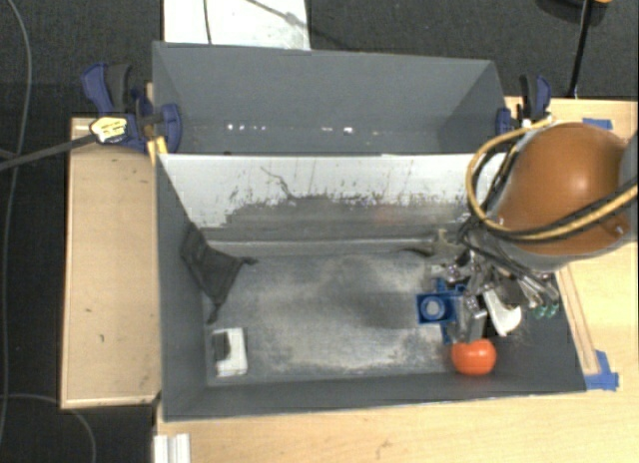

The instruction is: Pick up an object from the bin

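Observation:
My gripper (475, 309) is low in the bin's right front corner, under the arm's wrist. A small orange-red ball (474, 357) lies just below it, against the front wall. Right beside the gripper on its left is a small blue square piece with a hole (433, 308). A white piece (502, 317) shows on the gripper's right side; whether it is loose I cannot tell.
A dark grey crumpled piece (210, 266) leans in the bin's left back corner. Near the left front corner sits a small white block (229, 350). Bare floor stretches across the middle. The arm with its orange cover and cables overhangs the right wall.

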`<state>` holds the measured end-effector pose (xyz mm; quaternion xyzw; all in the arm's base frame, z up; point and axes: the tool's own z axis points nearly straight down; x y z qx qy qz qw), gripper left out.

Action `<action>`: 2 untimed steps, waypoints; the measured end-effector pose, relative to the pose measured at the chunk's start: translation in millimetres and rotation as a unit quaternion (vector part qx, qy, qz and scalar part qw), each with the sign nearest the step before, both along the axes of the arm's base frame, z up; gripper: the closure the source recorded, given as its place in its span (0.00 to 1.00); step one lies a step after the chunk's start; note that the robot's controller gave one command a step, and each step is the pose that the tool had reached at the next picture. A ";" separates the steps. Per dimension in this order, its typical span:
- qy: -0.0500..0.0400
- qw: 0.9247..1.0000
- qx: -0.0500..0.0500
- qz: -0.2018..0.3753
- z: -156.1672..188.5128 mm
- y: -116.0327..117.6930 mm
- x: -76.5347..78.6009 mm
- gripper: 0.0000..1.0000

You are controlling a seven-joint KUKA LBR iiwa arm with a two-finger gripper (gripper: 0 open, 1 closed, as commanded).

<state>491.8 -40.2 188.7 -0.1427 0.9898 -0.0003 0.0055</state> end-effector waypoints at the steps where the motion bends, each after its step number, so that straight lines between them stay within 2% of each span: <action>1: 0.000 1.000 0.000 -0.001 0.0 0.0 0.0 1.00; 2: 0.004 1.000 0.001 0.007 41.3 -11.1 -2.4 1.00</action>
